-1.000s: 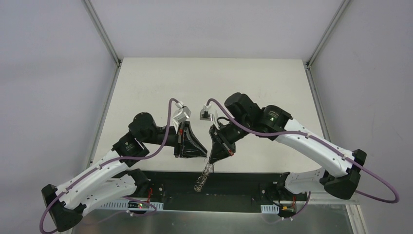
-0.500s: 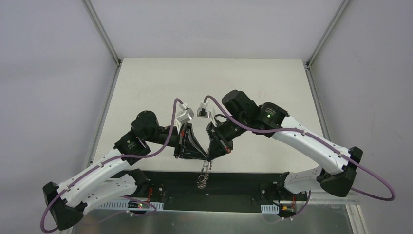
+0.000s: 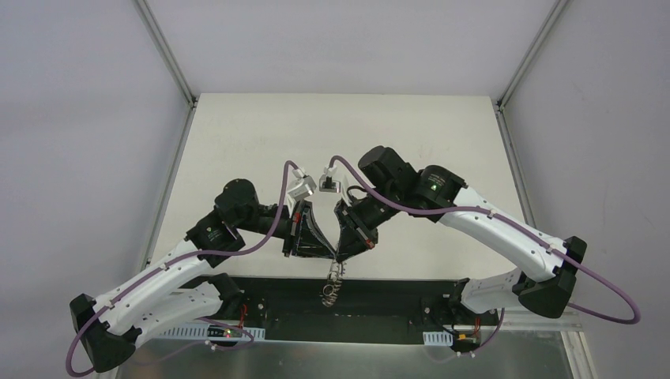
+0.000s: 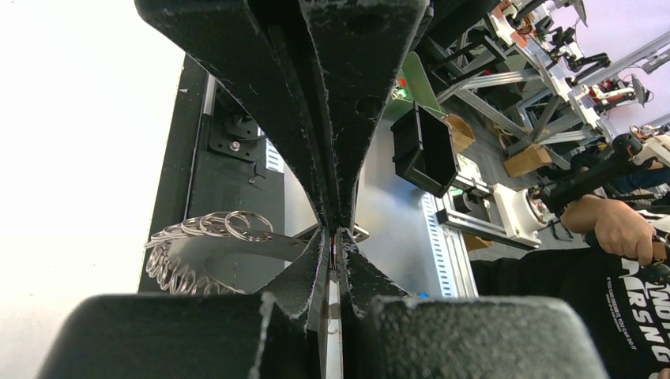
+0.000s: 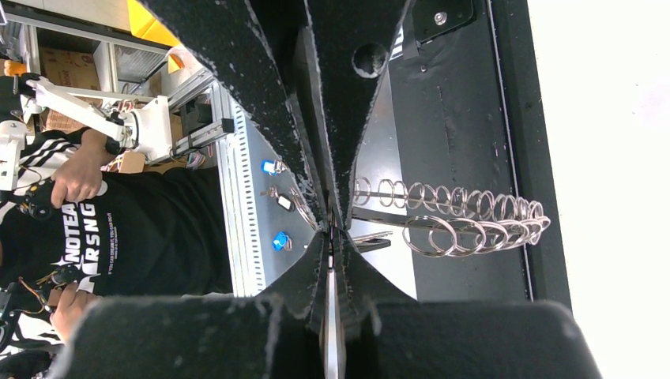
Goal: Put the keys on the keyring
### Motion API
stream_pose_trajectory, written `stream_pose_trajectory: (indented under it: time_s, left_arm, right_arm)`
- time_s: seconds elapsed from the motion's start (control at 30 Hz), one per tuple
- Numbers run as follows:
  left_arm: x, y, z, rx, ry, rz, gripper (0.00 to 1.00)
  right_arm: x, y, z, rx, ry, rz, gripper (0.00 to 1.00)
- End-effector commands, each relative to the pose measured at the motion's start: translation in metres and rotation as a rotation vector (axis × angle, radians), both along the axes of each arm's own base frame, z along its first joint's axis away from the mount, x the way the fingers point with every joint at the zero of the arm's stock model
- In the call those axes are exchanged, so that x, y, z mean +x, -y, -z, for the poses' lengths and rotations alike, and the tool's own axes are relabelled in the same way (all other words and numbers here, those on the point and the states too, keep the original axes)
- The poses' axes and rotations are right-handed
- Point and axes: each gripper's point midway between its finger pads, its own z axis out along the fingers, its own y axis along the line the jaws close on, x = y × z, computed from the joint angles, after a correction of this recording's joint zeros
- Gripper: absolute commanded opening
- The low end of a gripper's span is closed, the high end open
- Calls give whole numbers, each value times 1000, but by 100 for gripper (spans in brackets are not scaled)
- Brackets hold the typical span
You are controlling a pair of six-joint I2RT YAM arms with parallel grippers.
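White table (image 3: 237, 142) is carrying two arms (image 3: 490, 225) that are leaning together over its near edge, so their fingertips are meeting at one spot. Right gripper (image 5: 332, 225) is pinching the silvery keyring (image 5: 466, 225) and letting its loops dangle free. Left gripper (image 4: 335, 229) is clamping shut tip-to-tip against it, probably steadying the ring, though its catch is unclear, and keys are showing on the metal surface beyond the table.

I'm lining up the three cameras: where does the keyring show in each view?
Top external: keyring hangs at bottom centre, over the black base plate.
Left wrist: lower left, in front of the plate.
Right wrist: right of centre, in front of the plate.
Shared landmark: the black base plate.
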Motion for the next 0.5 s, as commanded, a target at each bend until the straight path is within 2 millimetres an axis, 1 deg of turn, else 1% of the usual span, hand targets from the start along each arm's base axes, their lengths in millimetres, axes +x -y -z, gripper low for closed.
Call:
stream_pose_trajectory:
  time_s: [0.0, 0.07, 0.1, 0.2, 0.23, 0.37, 0.47]
  left_arm:
    - [-12, -5, -26, -74, 90, 48, 0]
    - [-8, -4, -26, -79, 107, 22, 0]
    - [-6, -4, -26, -82, 115, 11, 0]
    - [-1, -3, -26, -88, 132, -22, 0]
    - [0, -3, -26, -93, 137, -28, 0]
    - [2, -4, -38, -140, 181, -57, 0]
    - [5, -5, -44, -168, 217, -77, 0]
  right_arm:
    - [4, -2, -13, 49, 62, -13, 0]
    - [5, -2, -14, 55, 76, -10, 2]
    - [5, -2, -15, 63, 85, -7, 8]
    - [9, -1, -20, 83, 132, 23, 13]
    - [11, -1, -21, 86, 150, 37, 17]
    - [19, 6, -26, 98, 221, 95, 31]
    - [25, 13, -29, 119, 283, 144, 36]
